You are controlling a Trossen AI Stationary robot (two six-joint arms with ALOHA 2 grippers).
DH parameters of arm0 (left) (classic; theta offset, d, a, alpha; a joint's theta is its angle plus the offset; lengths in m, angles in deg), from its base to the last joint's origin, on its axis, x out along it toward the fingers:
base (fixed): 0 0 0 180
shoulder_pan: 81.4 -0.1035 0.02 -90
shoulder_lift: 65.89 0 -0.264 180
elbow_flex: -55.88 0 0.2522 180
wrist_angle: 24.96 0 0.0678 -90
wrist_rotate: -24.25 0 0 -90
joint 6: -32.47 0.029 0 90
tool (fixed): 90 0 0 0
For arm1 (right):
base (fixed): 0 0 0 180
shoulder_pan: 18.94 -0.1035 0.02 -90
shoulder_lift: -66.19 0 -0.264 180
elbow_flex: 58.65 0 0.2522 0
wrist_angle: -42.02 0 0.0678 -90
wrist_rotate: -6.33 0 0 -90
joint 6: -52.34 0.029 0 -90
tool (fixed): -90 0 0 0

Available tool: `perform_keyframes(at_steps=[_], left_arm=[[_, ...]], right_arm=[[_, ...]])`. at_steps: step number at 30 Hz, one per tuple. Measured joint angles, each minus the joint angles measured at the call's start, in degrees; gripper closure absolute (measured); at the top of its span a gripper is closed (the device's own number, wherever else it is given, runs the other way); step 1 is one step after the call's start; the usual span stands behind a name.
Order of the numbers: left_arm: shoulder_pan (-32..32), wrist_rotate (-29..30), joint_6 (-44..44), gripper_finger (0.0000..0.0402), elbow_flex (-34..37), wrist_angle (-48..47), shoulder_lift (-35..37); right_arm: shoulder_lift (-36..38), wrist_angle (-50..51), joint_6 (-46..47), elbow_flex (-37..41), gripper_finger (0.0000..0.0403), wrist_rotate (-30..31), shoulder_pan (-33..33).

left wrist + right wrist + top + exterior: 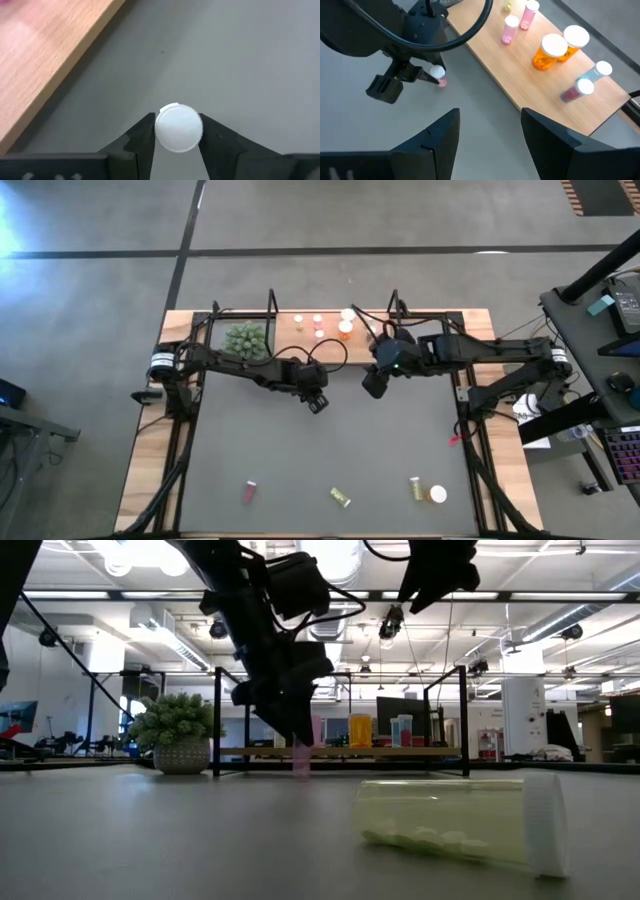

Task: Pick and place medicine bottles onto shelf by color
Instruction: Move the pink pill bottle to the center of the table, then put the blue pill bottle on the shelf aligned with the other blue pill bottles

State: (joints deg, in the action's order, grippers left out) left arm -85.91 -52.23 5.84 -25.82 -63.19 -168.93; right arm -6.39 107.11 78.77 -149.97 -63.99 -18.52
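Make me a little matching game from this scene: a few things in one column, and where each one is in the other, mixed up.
Things:
1. pink bottle with white cap
2. two orange bottles
3. spiky green plant
4. yellow-green bottle lying on its side

Places:
A. standing side by side on the wooden shelf
B. at the shelf's left end, in the high view
C. held in the left gripper, above the grey mat
D. on the mat, closest to the low camera

Pairs: 1-C, 2-A, 3-B, 4-D
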Motion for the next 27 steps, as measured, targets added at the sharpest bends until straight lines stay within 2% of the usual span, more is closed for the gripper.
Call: perform_keyframes(at_steps=[9, 13, 22, 27], left_arm=[[0.0, -2.7, 0.0, 0.0217, -0.7, -0.2, 0.0], [-0.3, -6.4, -0.1, 0.0199, -1.0, -2.3, 0.5], [-0.4, -7.2, -0.2, 0.0195, -1.4, -5.8, 6.1], [-0.4, -8.8, -1.6, 0.0195, -1.3, -6.7, 11.9]], right_arm=[[0.2, 1.3, 0.7, 0.0, 0.02, 0.0, 0.0], [0.1, 2.9, 1.1, 0.0, 0.02, -0.1, 0.0], [0.2, 9.3, 8.9, 0.0, 0.02, -0.2, -0.6], [0.2, 13.3, 16.2, 0.0, 0.02, -1.0, -4.1]])
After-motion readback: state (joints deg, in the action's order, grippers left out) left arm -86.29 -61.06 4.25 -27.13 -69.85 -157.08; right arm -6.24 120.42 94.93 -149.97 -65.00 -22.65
